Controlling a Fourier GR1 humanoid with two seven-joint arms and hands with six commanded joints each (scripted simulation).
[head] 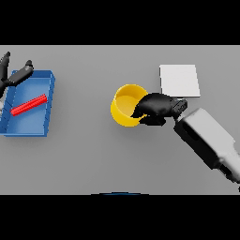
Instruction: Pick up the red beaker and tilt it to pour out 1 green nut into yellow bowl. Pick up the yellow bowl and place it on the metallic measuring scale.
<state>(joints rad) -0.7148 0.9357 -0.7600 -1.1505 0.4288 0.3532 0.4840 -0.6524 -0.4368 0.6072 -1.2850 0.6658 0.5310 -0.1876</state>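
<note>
The yellow bowl [125, 108] stands upright near the table's middle, its inside looking bare. My right hand [154, 107] is at the bowl's right rim, fingers curled over the edge and thumb below, gripping it. The metallic measuring scale [179, 80], a pale square plate, lies just behind and to the right of that hand. A long red object [29, 105] lies flat inside a blue tray [44, 83] at the far left. My left hand [13, 75] hovers at the tray's back left corner with its fingers spread straight. No green nut shows.
The blue tray takes up the left edge of the table. Bare grey tabletop [84, 154] stretches between tray and bowl and along the front.
</note>
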